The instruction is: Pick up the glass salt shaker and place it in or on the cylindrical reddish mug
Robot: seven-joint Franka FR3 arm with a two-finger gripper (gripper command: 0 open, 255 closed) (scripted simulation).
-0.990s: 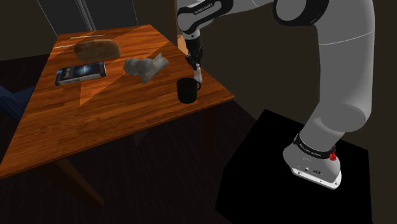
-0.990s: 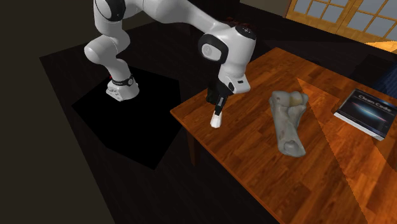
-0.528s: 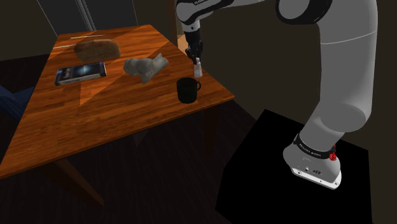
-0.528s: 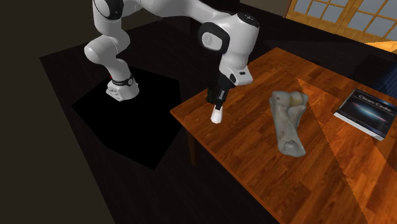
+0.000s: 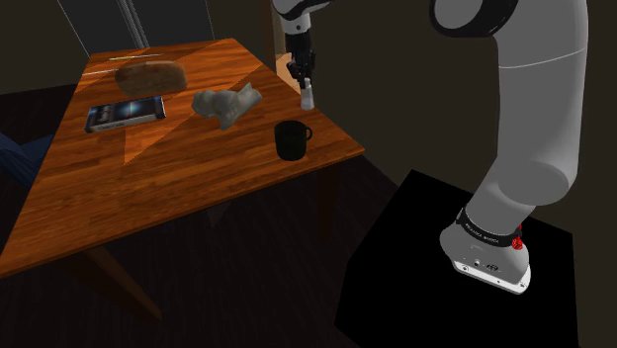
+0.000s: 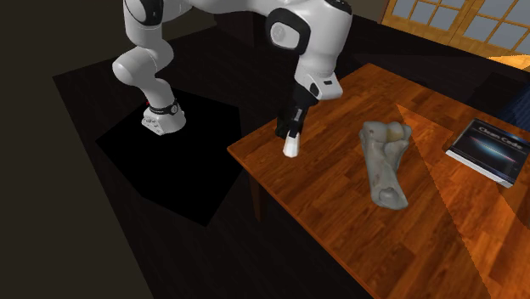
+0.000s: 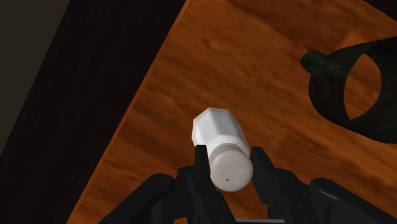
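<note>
A small white salt shaker (image 7: 216, 135) with a dotted cap is clasped between my black fingers (image 7: 261, 170). My gripper (image 5: 305, 86) is shut on the shaker (image 5: 308, 98) and holds it in the air, tilted, above the wooden table (image 5: 178, 158). The mug (image 5: 291, 140) looks dark, almost black, and stands upright near the table's edge at the shoulder view's right. It is below the shaker and nearer the camera. Seen from the wrist, the mug's open mouth (image 7: 359, 89) lies off to one side of the shaker. In the second exterior view the gripper (image 6: 290, 134) holds the shaker (image 6: 291, 147) over the table's corner.
A grey bone-like object (image 5: 226, 103) lies mid-table, to the left of the mug in the shoulder view. Farther along the table are a book (image 5: 124, 113) and a brown loaf (image 5: 150, 76). The table's edge (image 5: 341, 158) runs close beside the mug. The floor below is dark.
The gripper has risen with the shaker in it, lifting it from close to the tabletop beside the mug to a little higher above the table. The mug has not moved.
</note>
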